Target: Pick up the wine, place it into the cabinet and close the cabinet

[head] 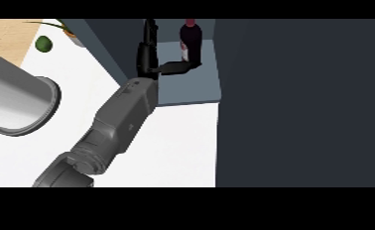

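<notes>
My left hand [147, 58] is spread open, fingers straight, thumb tip touching the wine bottle [192, 36], which stands upright on the cabinet shelf [187, 87]. It's glass, so I expect it to be heavy, rigid, slippery and breakable. I'd grasp it round the lower body.

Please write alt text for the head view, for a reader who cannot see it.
The robot's left hand reaches into an open cabinet, fingers straight, thumb towards an upright wine bottle on its shelf. A dark panel fills the right side; a white counter lies below.
</notes>
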`<state>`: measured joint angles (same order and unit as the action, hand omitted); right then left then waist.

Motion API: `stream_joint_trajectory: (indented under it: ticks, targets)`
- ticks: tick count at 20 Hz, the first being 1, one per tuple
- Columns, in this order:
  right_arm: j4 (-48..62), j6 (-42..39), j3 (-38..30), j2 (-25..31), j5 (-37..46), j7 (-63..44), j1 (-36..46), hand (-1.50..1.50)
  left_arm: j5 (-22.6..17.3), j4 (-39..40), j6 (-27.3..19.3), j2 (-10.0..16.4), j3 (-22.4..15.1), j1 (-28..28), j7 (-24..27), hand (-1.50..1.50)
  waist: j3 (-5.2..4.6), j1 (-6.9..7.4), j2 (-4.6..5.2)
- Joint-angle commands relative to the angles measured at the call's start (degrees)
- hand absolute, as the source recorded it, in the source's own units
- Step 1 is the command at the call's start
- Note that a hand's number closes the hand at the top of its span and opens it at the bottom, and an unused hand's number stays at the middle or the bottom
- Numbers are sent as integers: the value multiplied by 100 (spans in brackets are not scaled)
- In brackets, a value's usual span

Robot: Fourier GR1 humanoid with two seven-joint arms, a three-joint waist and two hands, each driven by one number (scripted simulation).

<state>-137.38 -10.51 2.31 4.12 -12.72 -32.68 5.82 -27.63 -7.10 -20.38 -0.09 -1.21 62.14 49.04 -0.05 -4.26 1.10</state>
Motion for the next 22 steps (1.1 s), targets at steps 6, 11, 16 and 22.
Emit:
stream_joint_trajectory:
  ticks: [6, 11, 16, 22]
  targets:
    - [-535, 112, 53, 5, -353, -403, -21, -150, -643, -313, 267, 9, -174, -478, 42, -150, -1, 24, -75]
    - [-326, 440, 474, -210, 217, -505, 289, -150, -1116, -811, 330, 9, -743, -676, -120, -150, -4, 49, -88]
    - [-601, 293, 147, -70, -49, -386, -138, -150, -1561, -1591, -21, 9, -1571, -1465, -92, -150, 2, 154, -117]
    - [-728, 69, -414, 267, -602, -416, -348, -150, -2057, -3207, -1154, 9, -2859, -2131, -402, -150, 8, 256, -135]
